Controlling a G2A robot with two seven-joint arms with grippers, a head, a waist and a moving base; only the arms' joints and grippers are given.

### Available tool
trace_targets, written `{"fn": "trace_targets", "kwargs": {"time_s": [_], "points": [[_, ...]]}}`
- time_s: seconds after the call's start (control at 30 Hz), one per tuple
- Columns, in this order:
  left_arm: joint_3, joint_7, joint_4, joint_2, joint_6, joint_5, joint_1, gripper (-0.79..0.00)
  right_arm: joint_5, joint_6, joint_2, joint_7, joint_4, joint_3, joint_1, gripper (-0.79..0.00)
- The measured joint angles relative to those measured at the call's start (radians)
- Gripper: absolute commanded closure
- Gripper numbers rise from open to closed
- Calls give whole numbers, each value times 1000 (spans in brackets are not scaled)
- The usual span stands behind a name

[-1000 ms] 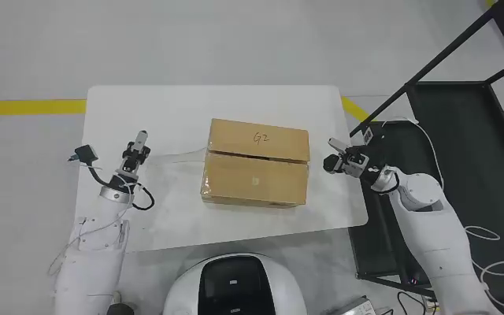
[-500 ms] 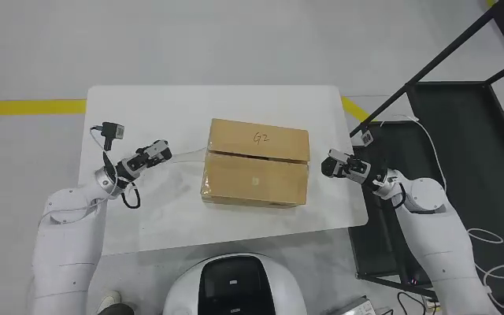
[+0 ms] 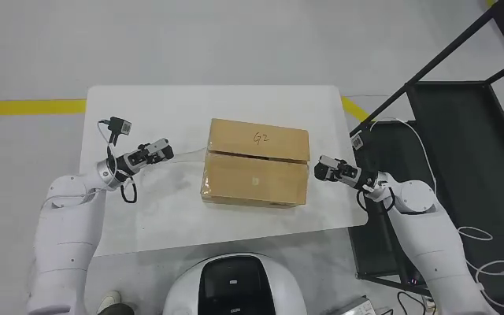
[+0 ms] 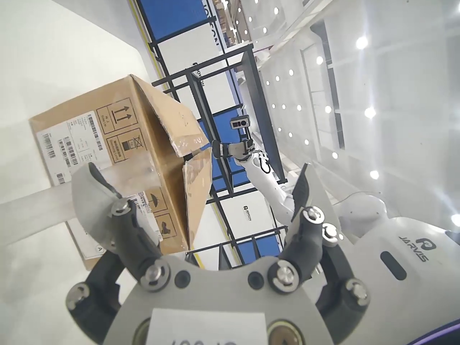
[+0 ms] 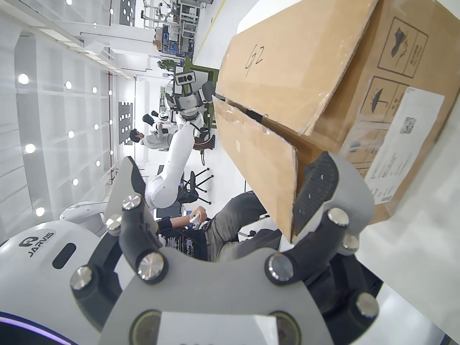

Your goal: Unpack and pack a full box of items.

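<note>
A brown cardboard box (image 3: 256, 161) marked "G2" lies in the middle of the white table (image 3: 150, 106), its two top flaps down and slightly ajar at the seam (image 5: 251, 113). A strip of clear tape (image 3: 189, 153) hangs off the box's left end toward my left gripper (image 3: 163, 148). That gripper (image 4: 197, 188) is open and faces the box's labelled end (image 4: 90, 134); the tape (image 4: 32, 206) runs past one fingertip (image 4: 90, 184). My right gripper (image 3: 321, 168) is open at the box's right end, with nothing between its fingers (image 5: 318, 181).
A black metal rack (image 3: 449, 118) stands just beyond the table's right edge, close behind my right arm. Bare tabletop lies behind the box and in front of it. A yellow floor line (image 3: 39, 106) runs past the table's left side.
My left gripper swung from pointing away to pointing at the box's left end, near the tape. My right gripper moved left, closer to the box's right end.
</note>
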Motion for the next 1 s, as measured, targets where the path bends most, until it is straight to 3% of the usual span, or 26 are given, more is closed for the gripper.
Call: {"fn": "trace_targets", "kwargs": {"time_s": [0.4,0.5,0.73,0.87,1.0], "points": [[0,1,-2,0,1,1,0,-785,0,0,0,0,0,0,0,-785],[-3,-7,-45,6,37,-4,-2,-785,0,0,0,0,0,0,0,-785],[-24,-197,-22,39,187,-21,-111,-785,0,0,0,0,0,0,0,-785],[29,-310,33,49,303,-82,-185,-785,0,0,0,0,0,0,0,-785],[115,-313,122,55,305,-126,-258,-785,0,0,0,0,0,0,0,-785]]}}
